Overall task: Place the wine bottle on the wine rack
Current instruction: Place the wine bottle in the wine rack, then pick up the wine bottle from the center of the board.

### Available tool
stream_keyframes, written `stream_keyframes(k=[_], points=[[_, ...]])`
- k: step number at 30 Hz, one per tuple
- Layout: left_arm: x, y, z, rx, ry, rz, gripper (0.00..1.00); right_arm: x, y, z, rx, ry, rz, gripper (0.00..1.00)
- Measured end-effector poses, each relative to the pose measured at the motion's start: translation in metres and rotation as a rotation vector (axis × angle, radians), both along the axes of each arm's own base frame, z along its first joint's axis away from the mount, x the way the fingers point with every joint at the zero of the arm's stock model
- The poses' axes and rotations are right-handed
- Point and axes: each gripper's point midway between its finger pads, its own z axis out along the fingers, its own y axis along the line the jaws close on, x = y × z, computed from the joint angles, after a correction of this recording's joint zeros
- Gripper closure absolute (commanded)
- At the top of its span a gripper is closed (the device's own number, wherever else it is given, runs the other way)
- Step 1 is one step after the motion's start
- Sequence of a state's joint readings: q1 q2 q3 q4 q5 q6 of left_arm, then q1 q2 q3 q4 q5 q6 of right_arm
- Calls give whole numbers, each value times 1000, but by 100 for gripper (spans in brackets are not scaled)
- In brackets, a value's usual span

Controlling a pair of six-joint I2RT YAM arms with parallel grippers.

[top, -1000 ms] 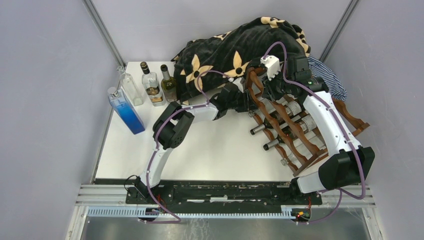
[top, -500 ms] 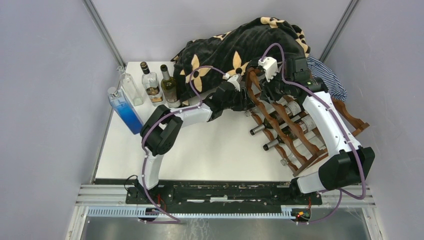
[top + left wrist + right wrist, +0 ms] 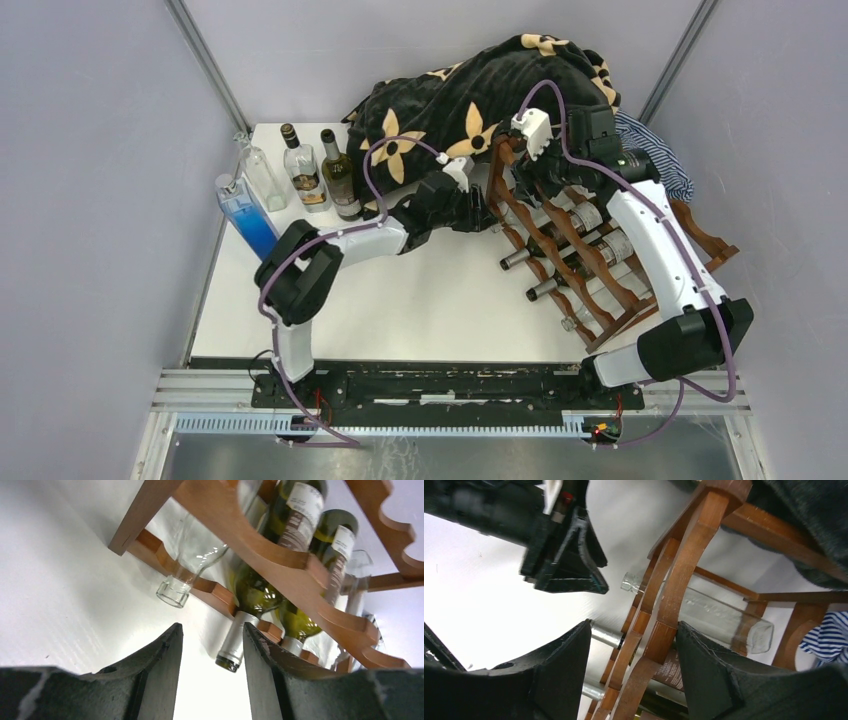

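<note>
Grey walls stand round a white table (image 3: 440, 300). On its right side, near the edge, sits the wine rack (image 3: 590, 260), with a flowery black blanket (image 3: 470, 90) behind it and bare white top between it and four standing bottles (image 3: 303, 175) at the far left. The clear wine bottle (image 3: 714, 612) lies on its side in the rack beside green bottles (image 3: 255, 587). Labels are too blurry to read. The left gripper (image 3: 212, 630) and right gripper (image 3: 634, 627) both have fingers spread apart, pinching nothing

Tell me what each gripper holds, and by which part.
Nothing. The left gripper and right gripper both stand open; the clear bottle lies free in the wine rack.
</note>
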State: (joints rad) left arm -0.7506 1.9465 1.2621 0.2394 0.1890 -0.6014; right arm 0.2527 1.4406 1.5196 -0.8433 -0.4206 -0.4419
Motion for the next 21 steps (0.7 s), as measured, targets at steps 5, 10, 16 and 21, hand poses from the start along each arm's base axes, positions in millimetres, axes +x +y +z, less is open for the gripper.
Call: stream_keyframes(k=[5,10,16,21], points=[[-14,16,48,-27,-104,-22,46,1,5,22,3,-65,36,30],[-25,31,100,-52,-216,-30,46,-4,8,50,14,-147,69,30],[-40,59,144,-14,-324,-14,44,-19,14,74,55,-214,131,27],[-49,91,176,47,-421,36,33,-35,26,79,111,-230,218,2]])
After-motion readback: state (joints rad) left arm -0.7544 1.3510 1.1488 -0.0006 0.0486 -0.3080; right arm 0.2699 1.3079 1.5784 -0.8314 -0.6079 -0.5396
